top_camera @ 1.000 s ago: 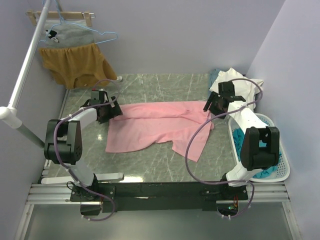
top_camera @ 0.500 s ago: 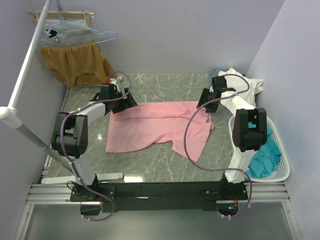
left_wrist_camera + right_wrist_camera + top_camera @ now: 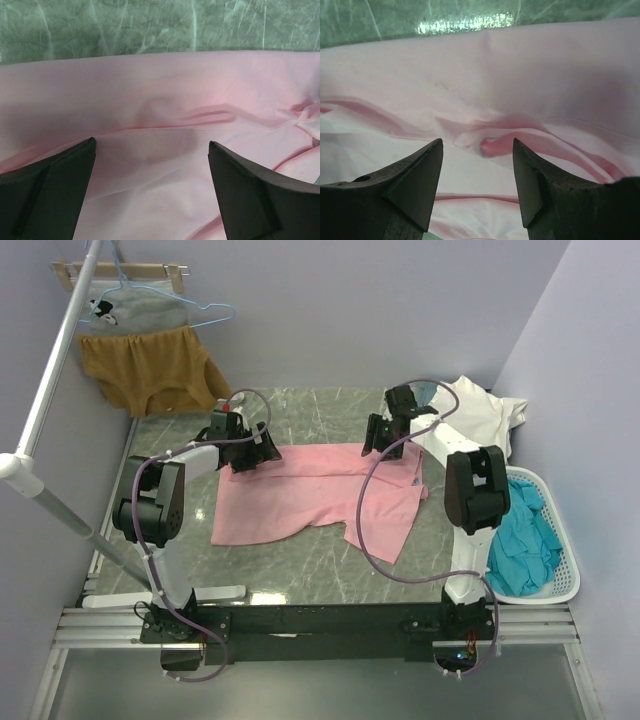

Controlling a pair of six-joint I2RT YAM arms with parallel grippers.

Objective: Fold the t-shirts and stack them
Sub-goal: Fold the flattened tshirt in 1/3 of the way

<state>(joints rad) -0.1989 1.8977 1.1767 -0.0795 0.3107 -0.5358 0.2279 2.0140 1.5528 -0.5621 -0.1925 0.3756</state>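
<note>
shirts: one pink shirt [image 3: 310, 490] lies spread on the marble surface [image 3: 330, 410], one white shirt [image 3: 480, 415] is heaped at the far right, and a teal heap [image 3: 520, 540], number unclear, fills the basket [image 3: 570, 585]. both arms reach the pink shirt's far edge. left fingers [image 3: 45, 200] and right fingers [image 3: 395, 195] stand apart over it, holding nothing. far left hang a mustard garment [image 3: 150, 370] and a grey garment [image 3: 140, 308].

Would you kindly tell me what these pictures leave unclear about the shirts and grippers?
- Top view: how many teal shirts fill the basket; they are bunched, and the right arm covers part.
- Wrist views: the outline of the pink t-shirt, cut off at the sides and bottom.
- Wrist views: whether the left gripper or right gripper touches the shirt; depth is unreadable.
</note>
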